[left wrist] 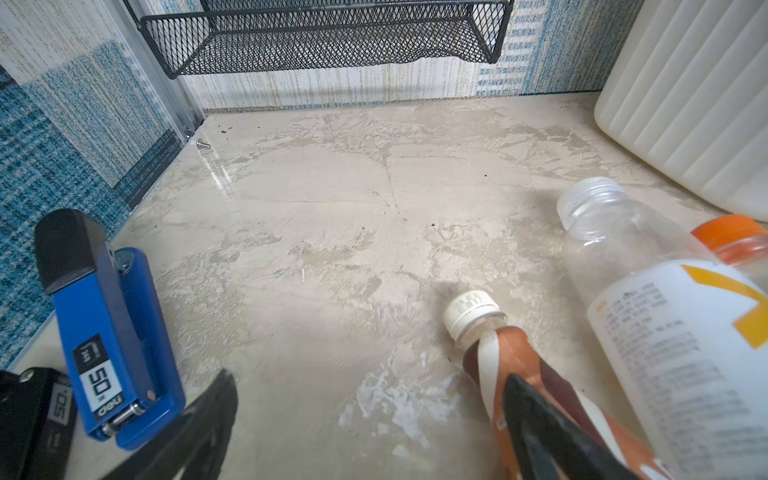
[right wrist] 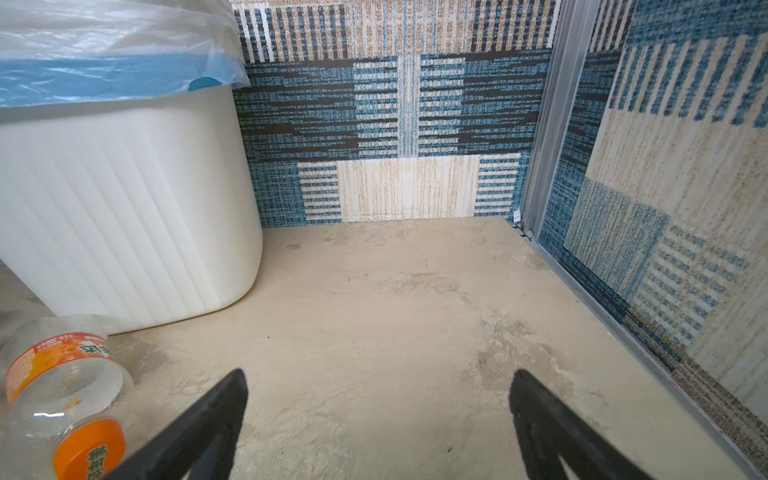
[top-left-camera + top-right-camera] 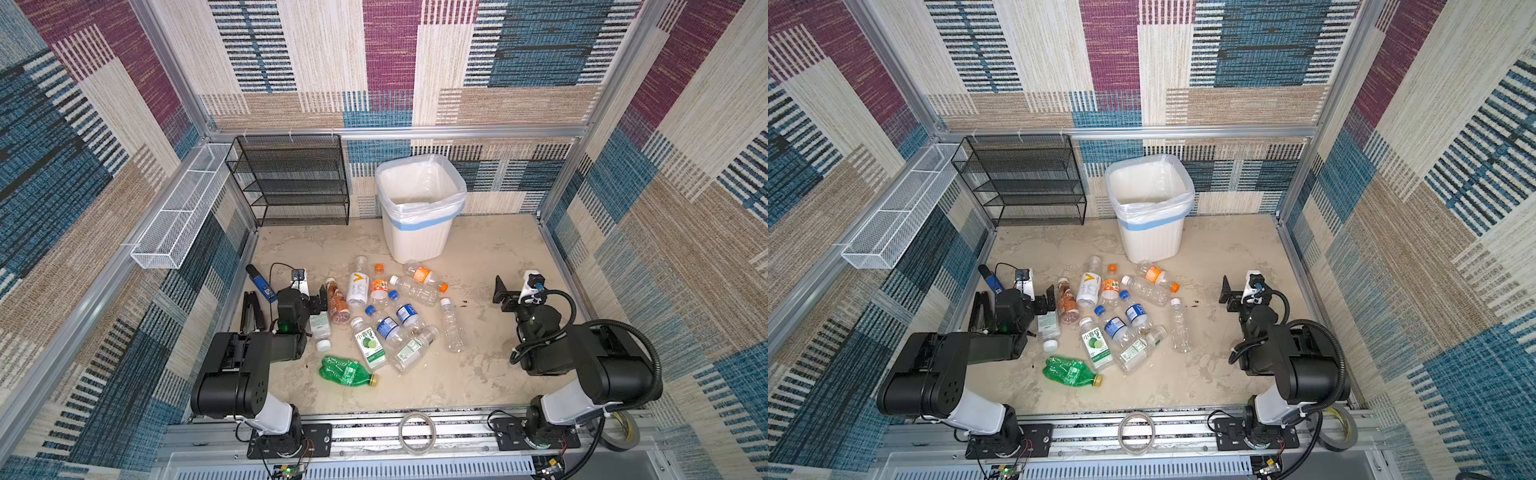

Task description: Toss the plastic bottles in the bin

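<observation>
Several clear plastic bottles (image 3: 388,316) lie scattered on the beige floor in both top views, with a crushed green bottle (image 3: 347,371) nearest the front. Behind them stands the white ribbed bin (image 3: 419,237) with its bag liner. My left gripper (image 3: 319,300) is open, low at the pile's left edge. In the left wrist view it (image 1: 370,390) spans bare floor, and one finger overlaps a brown-labelled bottle (image 1: 494,353). My right gripper (image 3: 500,293) hangs open and empty right of the pile. An orange-capped bottle (image 2: 62,399) and the bin (image 2: 124,208) lie beside the right gripper (image 2: 378,386).
A black mesh rack (image 3: 291,178) stands at the back left, and a white wire basket (image 3: 178,212) hangs on the left wall. A blue stapler (image 1: 112,345) and a black one (image 3: 253,316) lie left of my left gripper. Tape rolls (image 3: 415,432) sit on the front rail.
</observation>
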`<action>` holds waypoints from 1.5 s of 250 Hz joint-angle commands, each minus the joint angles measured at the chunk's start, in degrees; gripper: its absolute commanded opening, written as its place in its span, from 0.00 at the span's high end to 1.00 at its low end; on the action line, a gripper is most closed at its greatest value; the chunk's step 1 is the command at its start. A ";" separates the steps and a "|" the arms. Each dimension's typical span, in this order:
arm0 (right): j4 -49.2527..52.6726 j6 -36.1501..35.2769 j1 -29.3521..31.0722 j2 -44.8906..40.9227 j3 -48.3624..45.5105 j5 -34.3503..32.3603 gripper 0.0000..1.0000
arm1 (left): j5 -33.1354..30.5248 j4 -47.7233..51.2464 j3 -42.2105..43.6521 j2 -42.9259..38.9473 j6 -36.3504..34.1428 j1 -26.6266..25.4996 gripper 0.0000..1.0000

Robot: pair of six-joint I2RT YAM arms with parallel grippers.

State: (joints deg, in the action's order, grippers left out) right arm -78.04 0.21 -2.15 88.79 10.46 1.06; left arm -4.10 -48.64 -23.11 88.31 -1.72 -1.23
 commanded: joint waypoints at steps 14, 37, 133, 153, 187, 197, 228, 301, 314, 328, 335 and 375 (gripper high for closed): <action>-0.71 0.32 0.04 -0.15 -0.08 0.39 0.01 | 0.84 -0.58 -0.10 -0.25 -1.10 0.09 0.00; -0.79 0.32 0.03 -0.16 -0.09 0.43 0.01 | 0.81 -0.54 -0.09 -0.17 -1.17 0.09 0.01; -0.57 0.34 0.06 -0.12 -0.04 0.36 0.01 | 1.58 0.04 -0.49 -0.15 -0.93 0.51 0.01; -0.58 0.41 0.04 -0.18 0.00 0.43 0.01 | 1.79 0.28 -0.54 -0.16 -1.00 0.62 0.01; -0.54 0.50 -0.03 -0.16 0.01 0.45 0.01 | 2.25 0.72 -0.84 -0.07 -0.83 0.87 0.01; -0.58 0.50 -0.04 -0.16 0.00 0.43 0.01 | 2.57 0.97 -0.96 -0.03 -0.69 0.97 0.01; -0.56 0.50 -0.01 -0.12 0.00 0.43 0.01 | 4.03 2.09 -1.73 0.11 -0.18 1.75 0.01; -0.10 0.50 -0.04 -0.19 0.27 0.48 0.01 | 4.66 2.52 -1.97 0.19 0.04 2.03 0.04; -0.21 0.56 -0.03 -0.18 0.24 0.47 0.00 | 4.72 2.56 -2.00 0.19 -0.04 2.11 0.08; -0.37 0.50 -0.05 -0.19 0.08 0.43 0.05 | 4.67 2.34 -1.78 0.03 -0.09 2.11 0.13; -0.31 0.43 -0.04 -0.35 0.27 0.60 0.06 | 4.62 1.99 -1.55 -0.07 -0.12 2.07 0.16; 27.31 0.59 -0.02 -9.63 12.24 -2.28 0.14 | -1.32 16.69 -6.61 -7.87 0.28 0.53 0.25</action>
State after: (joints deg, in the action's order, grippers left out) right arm -68.03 0.25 -2.22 84.12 15.51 1.02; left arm 0.14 -41.43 -25.54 85.36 -1.65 0.36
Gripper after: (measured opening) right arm 0.885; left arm 0.790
